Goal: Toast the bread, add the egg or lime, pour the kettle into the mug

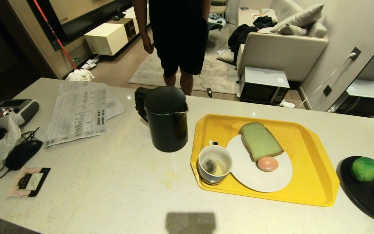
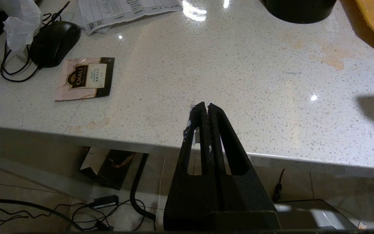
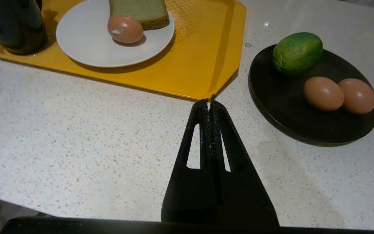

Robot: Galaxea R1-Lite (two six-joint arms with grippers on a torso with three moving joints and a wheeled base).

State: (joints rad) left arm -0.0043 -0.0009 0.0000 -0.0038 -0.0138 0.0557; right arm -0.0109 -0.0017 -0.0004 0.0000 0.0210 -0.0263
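Bread [image 1: 260, 140], pale green with a brown crust, lies on a white plate [image 1: 255, 177] on the yellow tray [image 1: 307, 182], overhanging the plate's far rim. One egg [image 1: 267, 163] sits on the same plate, touching the slice's near edge. Mug [image 1: 215, 163] stands on the tray just beside the plate, holding a tea bag in pale liquid. Kettle [image 1: 166, 118], lid down, stands on the counter [image 1: 109, 188] just left of the tray. Lime [image 1: 365, 169] and two more eggs [image 3: 339, 94] rest on a black plate [image 1: 362, 195] to the right of the tray. Left gripper [image 2: 206, 107] is clenched on nothing, hanging over the counter's near edge. Right gripper [image 3: 211, 100] is likewise clenched and empty, above bare counter near the tray's corner. A person [image 1: 177, 39] stands beyond the counter.
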